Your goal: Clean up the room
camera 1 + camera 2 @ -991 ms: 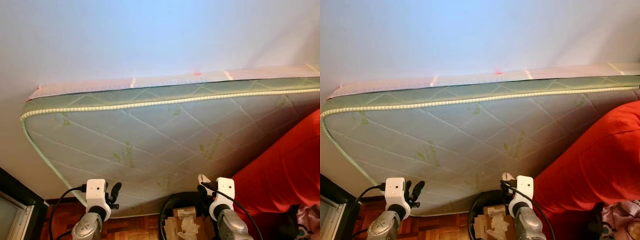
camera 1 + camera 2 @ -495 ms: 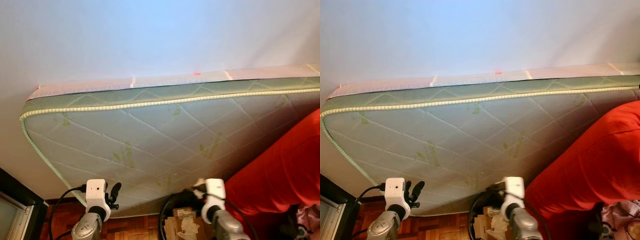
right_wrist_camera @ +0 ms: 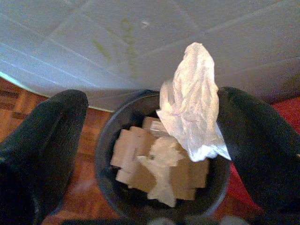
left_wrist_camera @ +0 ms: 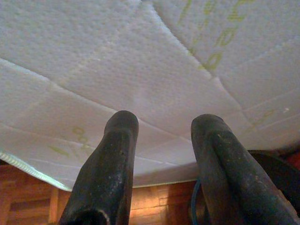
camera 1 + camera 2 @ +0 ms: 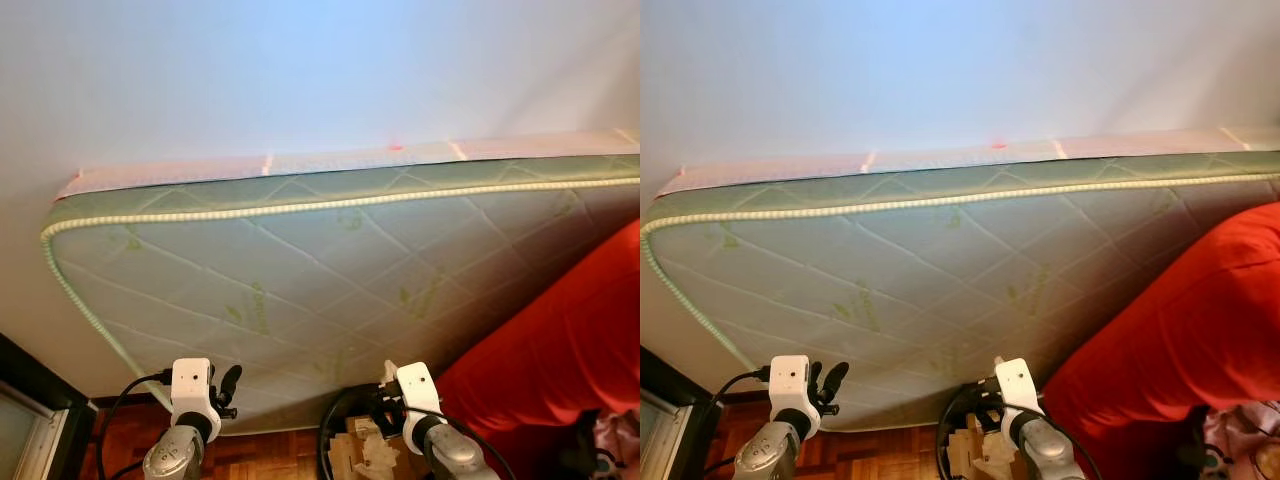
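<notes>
A black round bin (image 3: 106, 140) stands on the wooden floor, holding torn cardboard pieces (image 3: 136, 154). My right gripper (image 3: 152, 101) hovers just above it, open, pointing down into it. A crumpled white plastic wrapper (image 3: 194, 108) clings to the inner side of one of its fingers (image 3: 253, 140), over the bin's mouth. In the eye views the right gripper (image 5: 385, 392) is low in the middle, above the bin's rim (image 5: 334, 420). My left gripper (image 5: 228, 385) is held up at the lower left, open and holding nothing, facing the mattress.
A green-and-white quilted mattress (image 5: 330, 270) leans against the white wall right behind the bin. Red fabric (image 5: 560, 350) bulks at the right, close to the bin. Dark furniture (image 5: 30, 400) stands at the far left. Wooden floor (image 5: 270, 460) shows between the arms.
My right arm has swung left and down, turning the gripper with the white wrapper over the bin. The left arm has stayed put.
</notes>
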You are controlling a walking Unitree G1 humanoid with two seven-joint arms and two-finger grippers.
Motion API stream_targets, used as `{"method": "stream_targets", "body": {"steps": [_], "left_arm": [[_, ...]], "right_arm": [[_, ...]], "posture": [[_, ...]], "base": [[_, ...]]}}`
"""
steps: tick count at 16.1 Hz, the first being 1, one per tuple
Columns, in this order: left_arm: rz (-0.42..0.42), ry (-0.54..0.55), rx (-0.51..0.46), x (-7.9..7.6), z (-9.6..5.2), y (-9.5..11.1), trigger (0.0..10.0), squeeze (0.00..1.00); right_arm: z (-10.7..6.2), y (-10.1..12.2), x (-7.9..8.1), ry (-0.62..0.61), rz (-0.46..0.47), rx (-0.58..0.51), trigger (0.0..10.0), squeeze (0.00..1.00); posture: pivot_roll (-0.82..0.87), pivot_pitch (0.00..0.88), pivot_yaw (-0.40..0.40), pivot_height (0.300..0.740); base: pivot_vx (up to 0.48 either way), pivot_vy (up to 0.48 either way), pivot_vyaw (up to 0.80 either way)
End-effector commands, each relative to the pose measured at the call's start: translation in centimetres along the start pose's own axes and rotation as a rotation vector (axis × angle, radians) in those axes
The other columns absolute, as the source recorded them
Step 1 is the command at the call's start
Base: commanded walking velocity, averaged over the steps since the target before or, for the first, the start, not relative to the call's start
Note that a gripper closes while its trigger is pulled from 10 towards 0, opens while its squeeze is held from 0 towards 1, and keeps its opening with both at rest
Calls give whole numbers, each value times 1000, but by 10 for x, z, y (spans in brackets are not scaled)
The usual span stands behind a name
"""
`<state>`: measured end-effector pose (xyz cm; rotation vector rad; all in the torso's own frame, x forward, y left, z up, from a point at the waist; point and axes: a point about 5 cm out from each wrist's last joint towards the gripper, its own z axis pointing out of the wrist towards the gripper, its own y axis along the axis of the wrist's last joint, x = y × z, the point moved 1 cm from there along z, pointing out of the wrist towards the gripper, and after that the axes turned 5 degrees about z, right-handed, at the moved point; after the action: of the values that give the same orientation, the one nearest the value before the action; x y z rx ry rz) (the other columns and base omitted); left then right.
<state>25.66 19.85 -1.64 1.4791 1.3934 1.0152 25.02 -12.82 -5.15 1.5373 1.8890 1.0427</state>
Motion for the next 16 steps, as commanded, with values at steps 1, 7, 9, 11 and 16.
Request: {"method": "stream_targets", "body": {"steps": [1, 7, 9, 11, 16], "left_arm": [[-5, 6, -1, 0, 0, 0, 10000, 0], [-3, 5, -5, -2, 1, 1, 10000, 0], [-3, 3, -7, -2, 1, 2, 10000, 0], [-2, 6, -8, -1, 1, 2, 10000, 0], [-1, 4, -11, -2, 2, 3, 10000, 0]], "right_arm": [[-1, 1, -2, -34, -2, -25, 10000, 0], [0, -8, 15, 145, 249, 48, 10000, 0], [-2, -14, 13, 131, 199, 78, 10000, 0], [-4, -14, 1, 45, 277, 43, 10000, 0], [-4, -11, 4, 2, 4, 5, 10000, 0]], "posture": [[61, 60, -22, 740], [61, 59, -22, 740], [62, 58, -23, 740], [62, 58, -23, 740], [66, 61, -24, 740]], "base": [[0, 0, 0], [0, 0, 0], [0, 0, 0], [0, 0, 0], [0, 0, 0]]}}
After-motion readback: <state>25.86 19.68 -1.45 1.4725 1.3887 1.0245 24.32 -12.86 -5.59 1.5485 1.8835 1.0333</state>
